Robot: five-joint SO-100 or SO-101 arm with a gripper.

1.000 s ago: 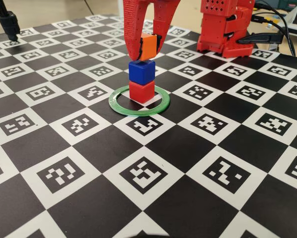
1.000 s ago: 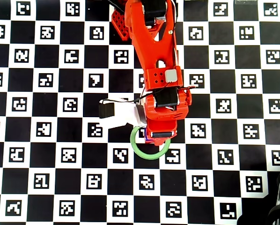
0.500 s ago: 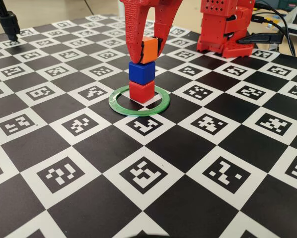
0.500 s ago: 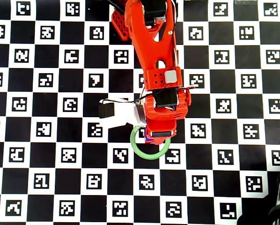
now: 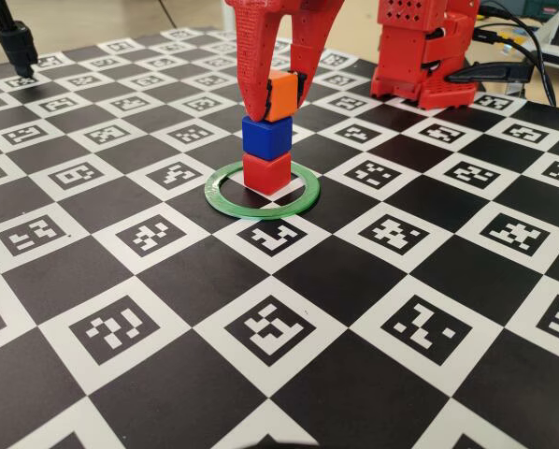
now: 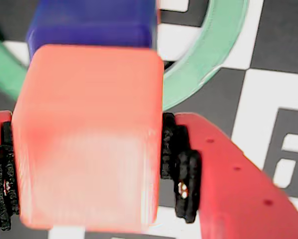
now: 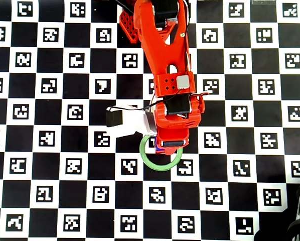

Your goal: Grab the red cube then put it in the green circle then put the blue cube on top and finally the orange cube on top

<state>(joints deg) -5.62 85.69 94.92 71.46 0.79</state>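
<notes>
The tabletop (image 5: 420,271) is covered edge to edge in a black-and-white checker of printed marker tags, flat and matte, so nothing is likely to roll or skate on it. A red robot base (image 5: 420,51) is parked at the back right of the fixed view, with cables (image 5: 527,56) trailing off behind it and a black stand (image 5: 16,42) at the far left corner.

The green circle (image 5: 303,196) is seen lying flat near the middle, a thin hollow ring. Inside it the red cube (image 5: 265,173) is sat on the tabletop, and the blue cube (image 5: 265,137) is stacked straight on top.

The pincer (image 5: 279,94) is clamped on the orange cube (image 5: 279,94), gripped on two opposite side faces by the black pads (image 6: 181,169). The cube is held right above the blue one; whether it's touching yet can't really be told, the wrist view is blurry and the overhead one is blocked by the arm.

These cubes look like light, stiff plastic with rounded edges, so a side grip is probably fine, but the stack would be knocked over by a small nudge.
</notes>
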